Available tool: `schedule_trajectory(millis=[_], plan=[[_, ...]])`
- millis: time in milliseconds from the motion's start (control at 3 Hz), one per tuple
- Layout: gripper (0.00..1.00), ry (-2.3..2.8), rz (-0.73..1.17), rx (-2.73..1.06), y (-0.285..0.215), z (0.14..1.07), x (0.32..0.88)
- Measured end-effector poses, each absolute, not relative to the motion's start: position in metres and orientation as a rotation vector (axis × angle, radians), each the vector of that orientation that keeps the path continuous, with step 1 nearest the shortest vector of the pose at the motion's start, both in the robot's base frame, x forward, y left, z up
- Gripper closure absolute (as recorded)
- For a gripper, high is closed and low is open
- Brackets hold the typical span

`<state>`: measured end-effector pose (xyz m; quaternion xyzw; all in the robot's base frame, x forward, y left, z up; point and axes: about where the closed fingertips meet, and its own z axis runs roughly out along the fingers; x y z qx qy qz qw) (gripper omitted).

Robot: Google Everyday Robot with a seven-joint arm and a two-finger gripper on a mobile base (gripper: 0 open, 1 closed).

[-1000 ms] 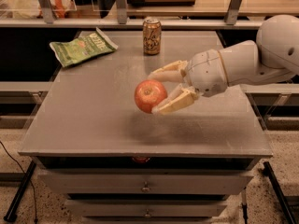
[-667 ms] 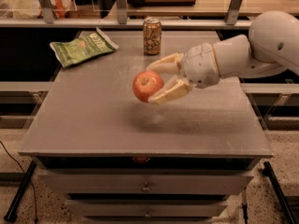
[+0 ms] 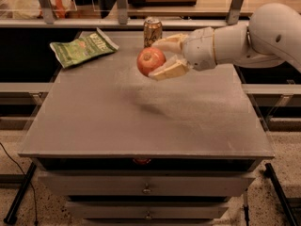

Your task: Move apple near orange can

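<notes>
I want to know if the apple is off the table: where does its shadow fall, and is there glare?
Camera view: a soft shadow lies on the table below the apple, apart from it, so the apple, held in the gripper, looks lifted; no strong glare, only a pale sheen on the arm.

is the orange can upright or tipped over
Upright: the orange can stands with silver top up, behind the apple held in the gripper.

We see a glossy white arm [image 3: 230, 44] built of smooth rounded shells, swelling to a big dome behind the wrist, with thin dark seams between the segments. At its tip, above the grey table [image 3: 141, 126], the gripper [image 3: 155, 60] ends in two cream-yellow, wedge-shaped fingers [image 3: 171, 69] set into a white cuff
</notes>
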<state>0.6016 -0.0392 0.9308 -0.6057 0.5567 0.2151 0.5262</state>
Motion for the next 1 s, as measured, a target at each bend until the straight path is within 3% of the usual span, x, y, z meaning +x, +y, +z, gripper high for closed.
schedule_trajectory(millis=[667, 1000], plan=[[1.0, 1.358, 0.388, -1.315, -0.081, 0.938, 0.658], [1.0, 1.358, 0.384, -1.311, -0.083, 0.939, 0.659]])
